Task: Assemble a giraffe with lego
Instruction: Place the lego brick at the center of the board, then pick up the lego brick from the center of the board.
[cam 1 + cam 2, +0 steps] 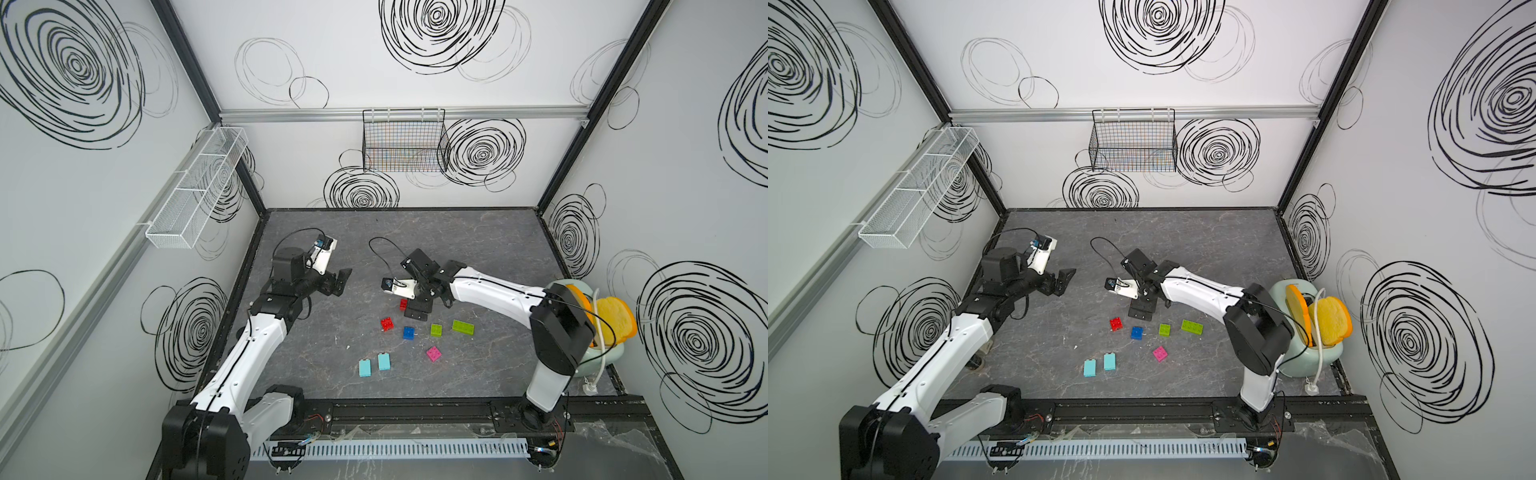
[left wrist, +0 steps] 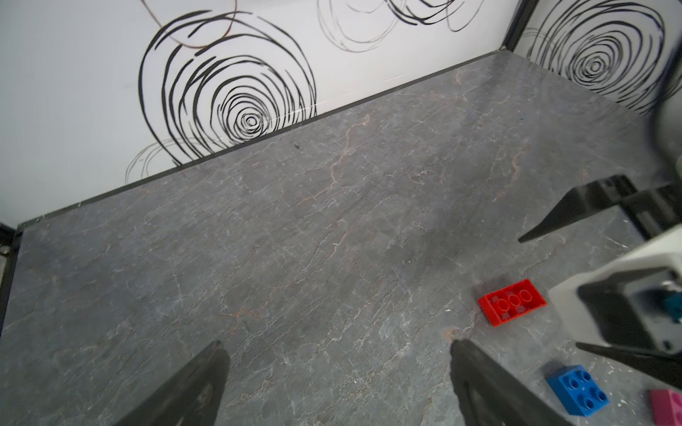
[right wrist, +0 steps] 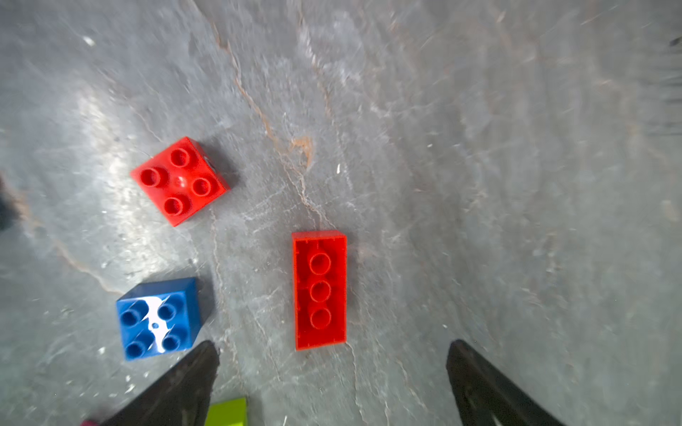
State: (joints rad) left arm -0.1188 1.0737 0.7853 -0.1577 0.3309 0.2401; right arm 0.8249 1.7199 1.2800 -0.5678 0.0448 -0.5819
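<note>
The lego lies loose on the grey table; no giraffe is in view. A long red brick (image 3: pixel 320 290) lies hollow side up, right under my right gripper (image 3: pixel 333 346) (image 1: pixel 417 311), which hangs open and empty above it. Close by are a square red brick (image 1: pixel 387 323) (image 3: pixel 179 180), a blue one (image 1: pixel 409 333) (image 3: pixel 159 319), two lime bricks (image 1: pixel 436 330) (image 1: pixel 463 326), a pink one (image 1: pixel 434 353) and two light-blue ones (image 1: pixel 365 368) (image 1: pixel 384 361). My left gripper (image 1: pixel 338 280) (image 2: pixel 336 343) is open and empty, off to the left.
A mint toaster (image 1: pixel 598 357) with bread slices (image 1: pixel 619 320) and a white cable stands at the table's right edge, behind the right arm. A black wire basket (image 1: pixel 405 141) hangs on the back wall and a white mesh basket (image 1: pixel 195 187) on the left wall.
</note>
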